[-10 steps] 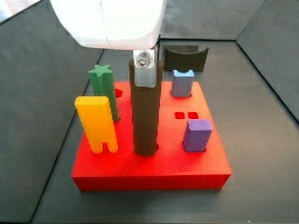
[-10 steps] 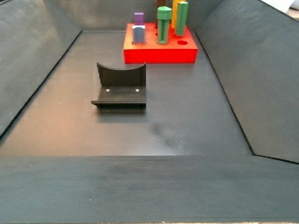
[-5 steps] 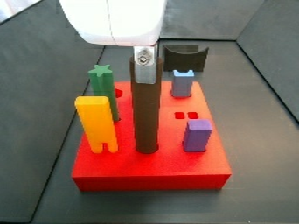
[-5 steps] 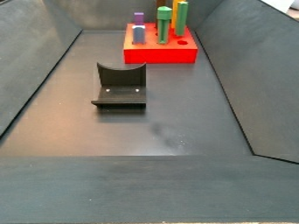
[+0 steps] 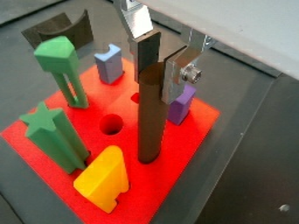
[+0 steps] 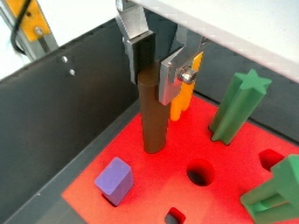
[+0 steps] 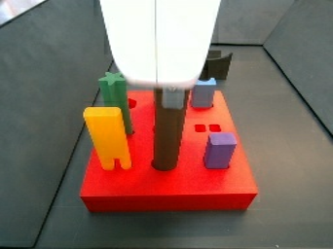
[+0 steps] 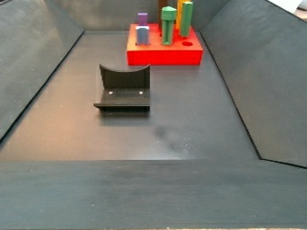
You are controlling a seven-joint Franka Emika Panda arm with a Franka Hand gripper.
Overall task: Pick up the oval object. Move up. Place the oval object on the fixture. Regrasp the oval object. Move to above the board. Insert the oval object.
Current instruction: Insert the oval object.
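The oval object (image 7: 168, 136) is a tall dark peg standing upright with its lower end in a hole of the red board (image 7: 169, 190). It also shows in both wrist views (image 5: 149, 122) (image 6: 153, 118). My gripper (image 5: 160, 83) is straight above the board, and its silver fingers clasp the peg's top end from both sides (image 6: 156, 87). In the side view the white arm body hides all but the tips of the fingers. The fixture (image 8: 124, 88) stands on the floor apart from the board, with nothing on it.
On the board stand a yellow piece (image 7: 107, 136), a green star piece (image 7: 113, 89), a purple block (image 7: 220, 150) and a blue piece (image 7: 204, 92). Open holes (image 5: 112, 124) lie next to the peg. Dark sloping walls enclose the floor.
In the side view the white arm body has shifted right and reaches lower, now covering all but the tips of the fingers. The peg stays upright in the board, at almost the same spot.
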